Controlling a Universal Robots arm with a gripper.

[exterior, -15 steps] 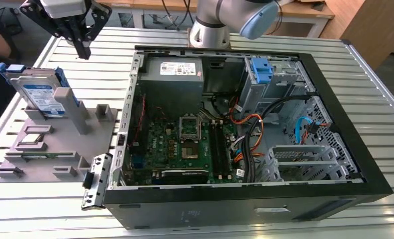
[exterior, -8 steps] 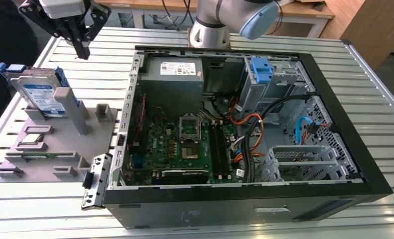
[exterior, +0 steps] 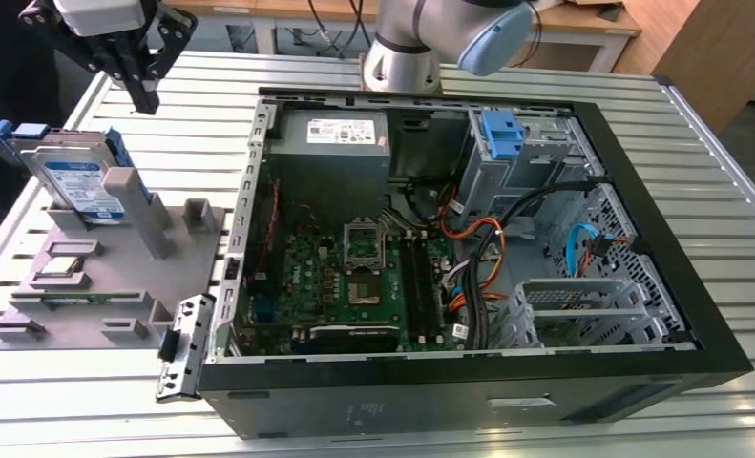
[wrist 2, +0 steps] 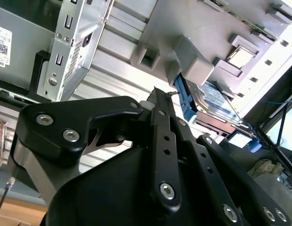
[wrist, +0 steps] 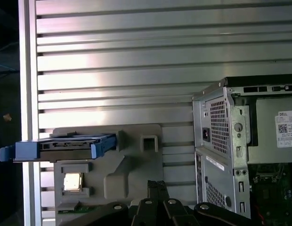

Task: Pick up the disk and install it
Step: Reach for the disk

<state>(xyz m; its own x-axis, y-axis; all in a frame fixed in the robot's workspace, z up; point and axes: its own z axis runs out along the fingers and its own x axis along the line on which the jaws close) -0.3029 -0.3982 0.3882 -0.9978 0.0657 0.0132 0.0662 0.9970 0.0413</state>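
one disk (exterior: 78, 181) upright on edge in grey moulded holder (exterior: 110, 286), on ribbed metal table (exterior: 46, 401), at exterior view's left of open computer case (exterior: 721, 353). jaws pressed together, empty, poised above disk, apart from it, tips down. thin top edge toward jaws. flat silver metal, glossy label, blue plastic frame.

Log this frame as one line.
stage: pre-grasp | disk: upright in grey fixture, untouched | gripper: shut, empty, apart from disk | computer case: open
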